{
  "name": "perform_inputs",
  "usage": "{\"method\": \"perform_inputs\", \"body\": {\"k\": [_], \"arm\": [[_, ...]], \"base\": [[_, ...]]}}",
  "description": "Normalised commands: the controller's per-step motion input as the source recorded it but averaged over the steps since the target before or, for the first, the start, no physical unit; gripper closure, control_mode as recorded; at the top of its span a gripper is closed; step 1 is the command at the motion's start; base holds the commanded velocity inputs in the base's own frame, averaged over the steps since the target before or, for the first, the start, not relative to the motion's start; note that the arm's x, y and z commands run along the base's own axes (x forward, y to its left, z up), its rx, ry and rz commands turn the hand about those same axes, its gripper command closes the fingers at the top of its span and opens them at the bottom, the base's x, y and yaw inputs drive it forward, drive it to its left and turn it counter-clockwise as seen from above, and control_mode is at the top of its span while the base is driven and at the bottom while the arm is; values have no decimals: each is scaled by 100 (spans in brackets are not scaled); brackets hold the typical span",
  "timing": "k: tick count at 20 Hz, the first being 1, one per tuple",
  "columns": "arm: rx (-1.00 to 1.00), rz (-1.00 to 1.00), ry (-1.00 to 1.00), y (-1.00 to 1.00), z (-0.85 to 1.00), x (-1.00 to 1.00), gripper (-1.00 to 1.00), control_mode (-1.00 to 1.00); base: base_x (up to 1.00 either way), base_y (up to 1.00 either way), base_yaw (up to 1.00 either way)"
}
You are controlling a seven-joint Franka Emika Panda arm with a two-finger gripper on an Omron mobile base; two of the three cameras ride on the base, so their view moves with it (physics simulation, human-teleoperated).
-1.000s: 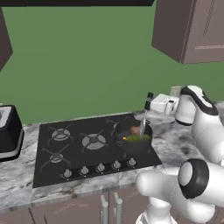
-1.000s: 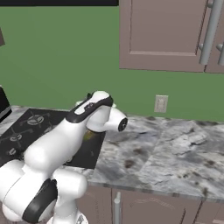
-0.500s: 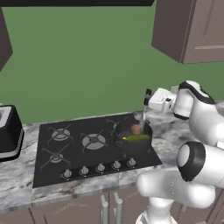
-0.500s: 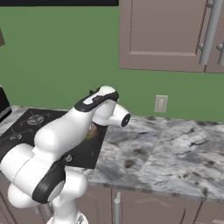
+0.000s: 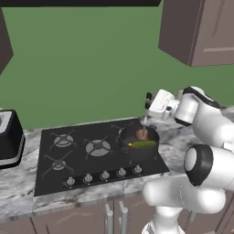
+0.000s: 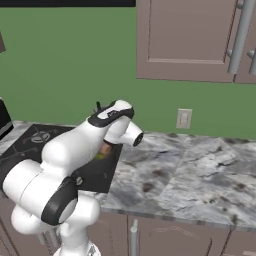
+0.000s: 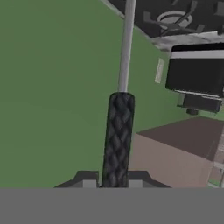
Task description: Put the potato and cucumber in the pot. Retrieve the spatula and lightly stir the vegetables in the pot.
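Stir step is in hand. The potato (image 5: 141, 134) and the cucumber (image 5: 143, 144) both sit inside the pot (image 5: 139, 141), which is on the right front burner of the cooktop (image 5: 91, 155); potato toward the back, cucumber along the front side, the two close together. The gripper (image 5: 148, 104) hangs above the pot's rear edge, jaws clamped on the dark textured handle of the spatula (image 7: 118, 135). In the hand view that handle runs out from between the fingertips and the thin pale shaft carries on beyond it. In the left base view the spatula hangs near-vertical, lower end reaching into the pot next to the potato; can't tell whether it actually touches potato or pot floor. So placing and fetching look done, and only the stirring remains. Next move, as I read it: small slow sweeps of the tip around inside the rim, hold the current grip, keep the shaft roughly upright. Risks: catching the pot wall and shoving the pot off the grate, or flicking the potato out. A black toaster (image 5: 9, 137) sits at the left end of the counter, well clear.
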Motion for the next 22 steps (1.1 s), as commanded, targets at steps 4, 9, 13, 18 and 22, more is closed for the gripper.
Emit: {"method": "perform_inputs", "body": {"k": [4,9,13,18,22], "arm": [[0,0,15,40,-16,-17,100,-100],[0,0,32,39,-13,-24,100,-100],[8,0,41,36,0,-23,100,-100],[19,0,15,43,0,-12,100,-100],[14,0,0,27,-1,2,100,-100]], "base": [[0,0,0],[0,0,0],[0,0,0],[0,0,0],[0,0,0]]}}
